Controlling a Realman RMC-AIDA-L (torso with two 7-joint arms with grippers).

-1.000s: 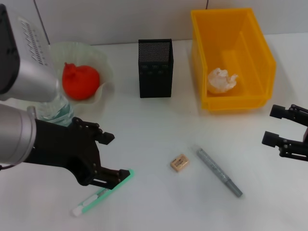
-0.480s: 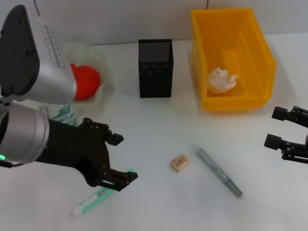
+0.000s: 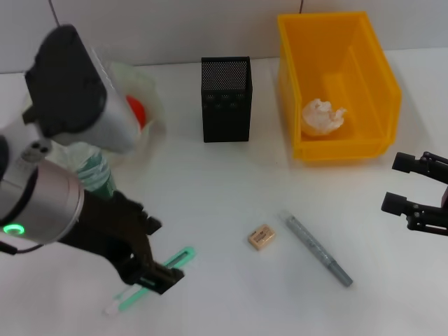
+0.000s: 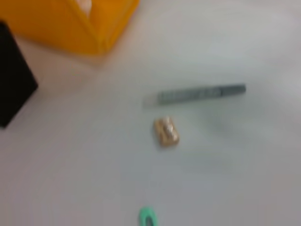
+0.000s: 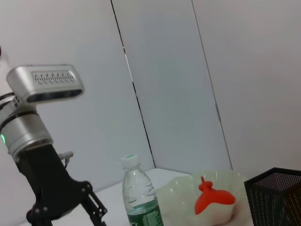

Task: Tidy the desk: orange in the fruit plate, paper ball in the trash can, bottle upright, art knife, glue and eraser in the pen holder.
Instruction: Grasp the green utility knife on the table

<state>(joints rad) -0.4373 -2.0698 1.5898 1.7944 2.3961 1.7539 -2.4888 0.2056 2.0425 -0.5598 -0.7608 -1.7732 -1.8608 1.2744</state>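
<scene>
Since a second ago your left gripper (image 3: 150, 269) has swung lower and now sits right over the green art knife (image 3: 150, 278), fingers spread with the knife's middle under one of them, not closed on it. Left arm now covers most of the fruit plate (image 3: 143, 87); only a sliver of the orange (image 3: 137, 112) peeks out behind it. Right gripper (image 3: 404, 183) hasn't budged, parked far off to the right of the left one, jaws apart, nothing in them.

From the left gripper: eraser (image 3: 261, 236) lies to its right on the white desk (image 3: 231, 182), apart from it; the grey pen-shaped glue (image 3: 318, 250) lies just beyond the eraser, slanted, not touching it. In the left wrist view you see the same eraser (image 4: 166, 132) with the glue (image 4: 197, 93) past it and the knife's green tip (image 4: 147, 217) at the frame edge.

Black mesh pen holder (image 3: 226, 99) stands well ahead of the gripper, upright. Yellow bin serving as trash can (image 3: 364, 63) is farther right, paper ball (image 3: 322, 117) already inside. Bottle (image 3: 91, 171) stands upright just behind the left arm; the right wrist view shows the bottle (image 5: 139, 195) upright beside the plate with the orange (image 5: 212, 197) in it.
</scene>
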